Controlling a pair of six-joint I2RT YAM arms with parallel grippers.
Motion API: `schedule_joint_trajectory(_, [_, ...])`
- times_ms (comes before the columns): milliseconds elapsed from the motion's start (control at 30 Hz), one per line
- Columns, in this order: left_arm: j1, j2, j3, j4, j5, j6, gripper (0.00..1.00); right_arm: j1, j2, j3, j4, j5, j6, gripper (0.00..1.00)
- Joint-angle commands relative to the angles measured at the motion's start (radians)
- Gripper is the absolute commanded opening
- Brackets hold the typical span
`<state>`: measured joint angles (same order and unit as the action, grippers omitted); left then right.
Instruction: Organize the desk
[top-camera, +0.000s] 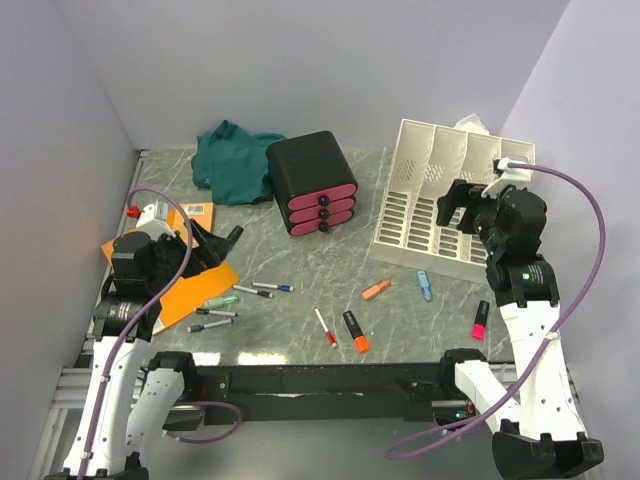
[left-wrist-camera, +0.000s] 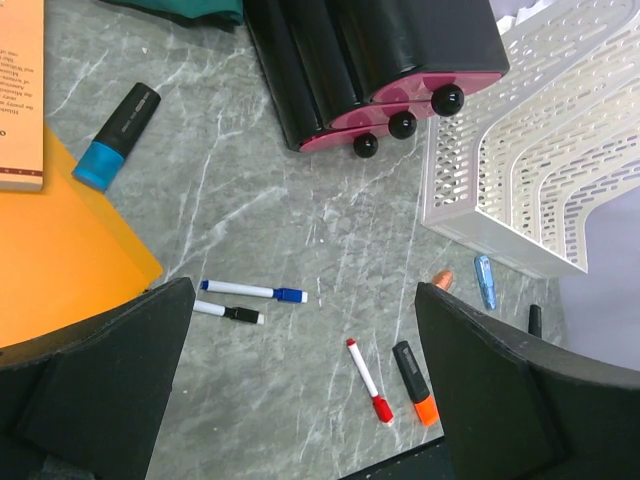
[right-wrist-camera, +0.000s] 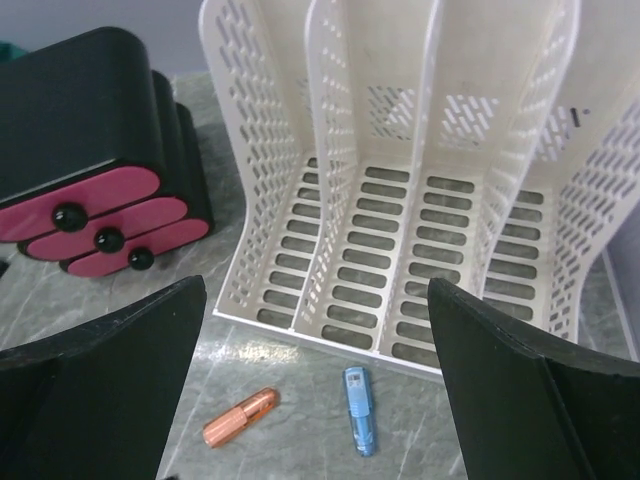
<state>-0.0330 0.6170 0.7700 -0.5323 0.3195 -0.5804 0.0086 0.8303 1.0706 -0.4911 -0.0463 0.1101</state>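
Note:
The desk (top-camera: 300, 270) is a grey-green marbled top strewn with stationery. My left gripper (top-camera: 218, 240) hovers open over the orange folder (top-camera: 195, 290) at the left; its wrist view (left-wrist-camera: 303, 300) looks down on a blue marker (left-wrist-camera: 253, 291), a black marker (left-wrist-camera: 228, 311), a red marker (left-wrist-camera: 369, 381) and an orange highlighter (left-wrist-camera: 414, 383). My right gripper (top-camera: 452, 208) hangs open above the white file rack (top-camera: 440, 195). Between its fingers (right-wrist-camera: 316, 300) I see a copper tube (right-wrist-camera: 240, 417) and a blue tube (right-wrist-camera: 360, 410) on the desk. Neither gripper holds anything.
A black drawer box with pink fronts (top-camera: 312, 182) stands at the back centre beside a green cloth (top-camera: 235, 160). A pink highlighter (top-camera: 480, 319) lies at the right front. More pens (top-camera: 215, 313) lie by the folder, and a blue-tipped highlighter (left-wrist-camera: 118, 135) near an orange book (left-wrist-camera: 20, 90).

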Motion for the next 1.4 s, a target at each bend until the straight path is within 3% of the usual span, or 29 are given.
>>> schedule_joint_trajectory(0, [0.004, -0.008, 0.04, 0.008, 0.029, -0.003, 0.99, -0.004, -0.008, 0.006, 0.017, -0.151, -0.068, 1.0])
schedule_joint_trajectory(67, [0.004, -0.01, 0.037, 0.005, 0.032, -0.001, 1.0, -0.002, -0.003, 0.012, 0.006, -0.239, -0.101, 1.0])
schedule_joint_trajectory(200, [0.005, -0.013, 0.02, 0.008, 0.043, -0.009, 0.99, 0.031, 0.006, 0.009, -0.03, -0.598, -0.299, 1.0])
schedule_joint_trajectory(433, [0.004, -0.01, -0.012, 0.032, 0.096, -0.03, 0.99, 0.137, 0.148, 0.052, -0.04, -0.737, -0.236, 1.0])
schedule_joint_trajectory(733, [0.004, -0.023, -0.058, 0.043, 0.104, -0.062, 1.0, 0.375, 0.467, 0.21, 0.164, -0.534, 0.097, 1.0])
schedule_joint_trajectory(933, [0.004, -0.023, -0.084, 0.083, 0.105, -0.093, 1.0, 0.447, 0.729, 0.351, 0.149, -0.379, 0.288, 0.99])
schedule_joint_trajectory(1367, [0.002, -0.01, -0.1, 0.112, 0.105, -0.099, 1.0, 0.458, 0.901, 0.374, 0.264, -0.305, 0.402, 0.61])
